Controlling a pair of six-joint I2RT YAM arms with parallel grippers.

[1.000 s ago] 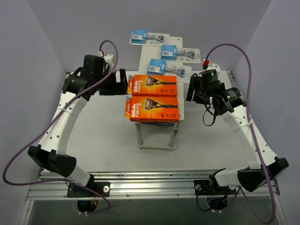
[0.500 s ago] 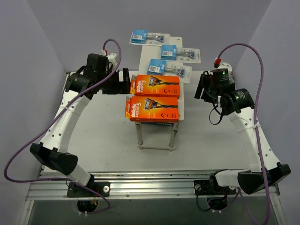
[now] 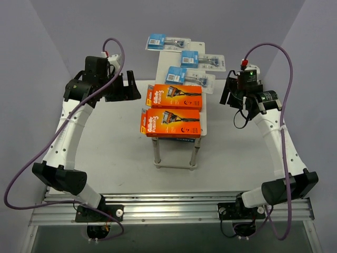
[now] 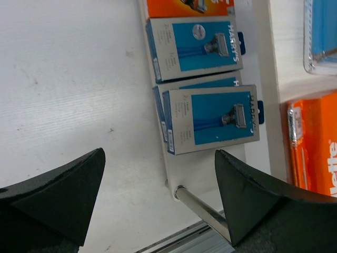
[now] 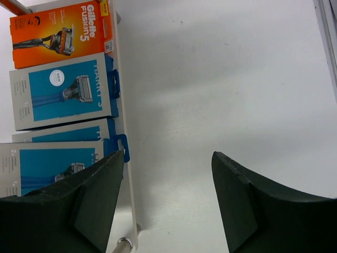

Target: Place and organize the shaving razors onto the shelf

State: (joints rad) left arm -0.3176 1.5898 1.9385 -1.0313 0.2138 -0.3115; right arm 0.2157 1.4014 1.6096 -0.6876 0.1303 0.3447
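Both arms arch inward, left tool (image 3: pixel 128 88) and right tool (image 3: pixel 227 95) empty, jaws apart.

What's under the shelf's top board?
Lower tier holds three blue-and-white boxes, the middle one mostly covered by its neighbour, and one orange box. From overhead the top board hides most of it.

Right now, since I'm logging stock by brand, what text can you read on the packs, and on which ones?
"Gillette Fusion5": on the orange box.
"HARRY'S": on the blue-and-white box.
Blister packs: blue card print too small to read.
Fine print elsewhere: too small to read.
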